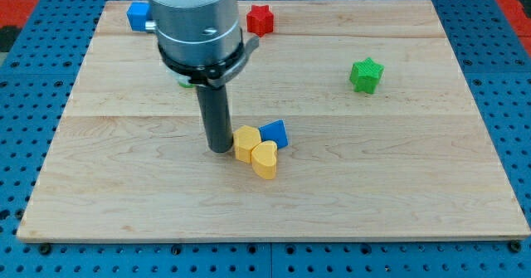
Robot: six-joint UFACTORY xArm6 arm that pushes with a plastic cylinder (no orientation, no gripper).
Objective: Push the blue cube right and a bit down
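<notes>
The blue cube (138, 16) sits at the board's top left corner, partly hidden behind the arm's grey body. My tip (219, 148) rests on the board near the middle, far below and to the right of the blue cube. The tip touches or nearly touches the left side of a yellow hexagon block (246, 141).
A yellow heart-shaped block (265, 159) and a blue triangular block (275, 133) cluster with the yellow hexagon. A red star block (260, 19) lies at the top centre. A green star block (366, 75) lies at the right. A green block (186, 82) peeks out under the arm.
</notes>
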